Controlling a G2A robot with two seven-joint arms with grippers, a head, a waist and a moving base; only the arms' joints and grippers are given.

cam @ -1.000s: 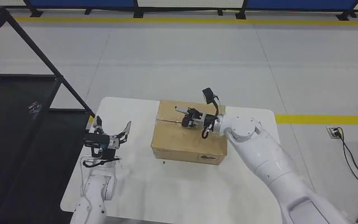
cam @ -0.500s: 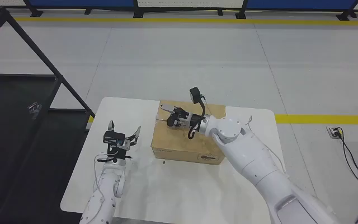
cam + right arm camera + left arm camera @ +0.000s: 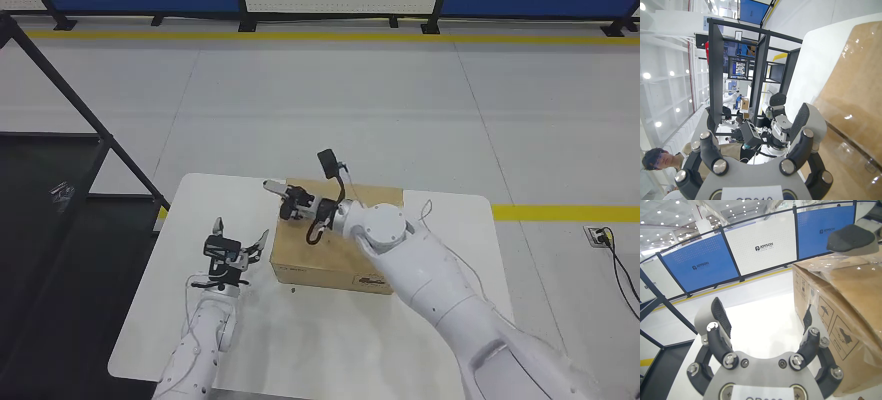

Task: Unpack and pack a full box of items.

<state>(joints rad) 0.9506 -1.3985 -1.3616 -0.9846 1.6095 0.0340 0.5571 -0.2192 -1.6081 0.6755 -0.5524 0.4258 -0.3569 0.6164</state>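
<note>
A closed brown cardboard box (image 3: 345, 250), sealed with clear tape, stands in the middle of the white table (image 3: 300, 340). My left gripper (image 3: 240, 250) hovers just off the box's left side, open and holding nothing. In the left wrist view the box (image 3: 838, 306) rises close beside my open left gripper (image 3: 764, 315). My right gripper (image 3: 282, 197) hangs over the box's far left corner, open and holding nothing. The right wrist view shows my right gripper (image 3: 755, 121) beside the taped box top (image 3: 853, 94), with the left gripper (image 3: 778, 121) farther off beyond it.
A black metal rack (image 3: 60, 200) stands at the table's left edge. Bare table surface lies in front of the box and to its left. A yellow floor line (image 3: 560, 212) runs behind the table's right side.
My left gripper has moved right, up to the box's left side. My right gripper has slid left across the box top to its far left corner.
</note>
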